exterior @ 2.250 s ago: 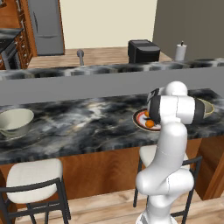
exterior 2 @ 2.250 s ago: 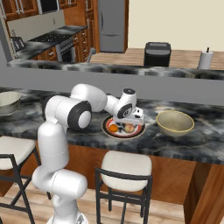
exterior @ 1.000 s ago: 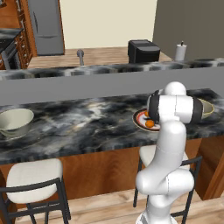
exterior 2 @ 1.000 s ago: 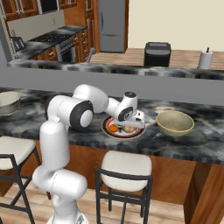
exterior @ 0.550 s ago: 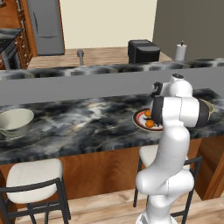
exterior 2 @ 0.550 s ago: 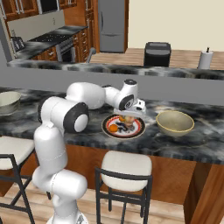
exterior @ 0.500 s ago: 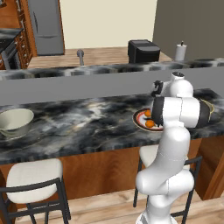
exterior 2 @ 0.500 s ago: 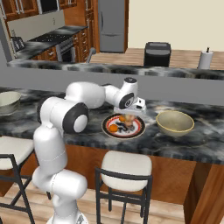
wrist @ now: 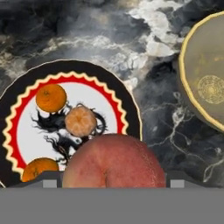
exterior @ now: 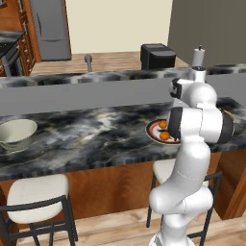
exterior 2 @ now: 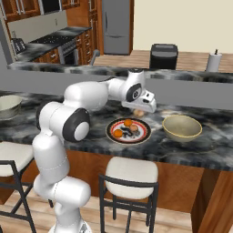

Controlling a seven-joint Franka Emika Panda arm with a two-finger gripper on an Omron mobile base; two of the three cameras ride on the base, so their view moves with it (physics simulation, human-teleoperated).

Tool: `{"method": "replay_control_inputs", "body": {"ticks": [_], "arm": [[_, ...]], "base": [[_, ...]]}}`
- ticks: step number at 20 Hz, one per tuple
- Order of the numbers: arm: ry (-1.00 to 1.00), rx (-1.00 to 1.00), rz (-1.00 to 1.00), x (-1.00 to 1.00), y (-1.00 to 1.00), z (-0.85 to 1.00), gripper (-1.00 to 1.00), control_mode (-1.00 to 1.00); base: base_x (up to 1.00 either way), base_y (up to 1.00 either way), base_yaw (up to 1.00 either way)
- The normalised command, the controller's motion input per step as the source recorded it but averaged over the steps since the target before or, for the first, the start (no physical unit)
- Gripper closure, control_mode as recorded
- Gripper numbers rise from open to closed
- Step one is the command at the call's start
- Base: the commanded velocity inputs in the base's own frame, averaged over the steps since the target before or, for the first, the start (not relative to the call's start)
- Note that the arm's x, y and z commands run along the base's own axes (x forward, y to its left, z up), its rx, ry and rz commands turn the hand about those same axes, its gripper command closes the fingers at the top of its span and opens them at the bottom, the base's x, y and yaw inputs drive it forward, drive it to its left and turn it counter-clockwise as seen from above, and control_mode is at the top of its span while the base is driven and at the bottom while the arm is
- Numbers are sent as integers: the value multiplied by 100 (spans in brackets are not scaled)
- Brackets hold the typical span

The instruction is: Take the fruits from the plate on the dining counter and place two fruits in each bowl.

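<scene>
1. My gripper (exterior 2: 139, 112) holds the paler fruit (wrist: 113, 160) between half-spread jaws, above the plate's (exterior 2: 144, 134) far edge.
2. It looks firm, round and slippery; I'd keep the grip across its middle.

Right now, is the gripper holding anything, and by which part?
Yes: the gripper holds a reddish round fruit above the plate; the exact contact points are hidden.

1. The robot arm (exterior 2: 86, 98) is made of fat, round, shiny white tubes.
2. Dark grey rings are seen at the joints, like big round caps.
3. A wide white base (exterior 2: 63, 193) is seen at the bottom, shaped like a lump.
4. A small white blocky hand (exterior 2: 144, 101) with a dark round spot is fixed on the end.
</scene>
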Motion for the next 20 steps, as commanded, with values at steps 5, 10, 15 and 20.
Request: {"method": "replay_control_inputs", "body": {"ticks": [5,10,15,20], "arm": [[0,-1,-27,-14,-57,23,100,-100],[-11,0,-15,-4,-57,-1,100,-100],[-10,1,-2,-10,-86,-10,100,-100],[-7,1,0,-14,-78,-17,100,-100]], "base": [[0,0,0],[0,0,0],[0,0,0],[0,0,0]]}}
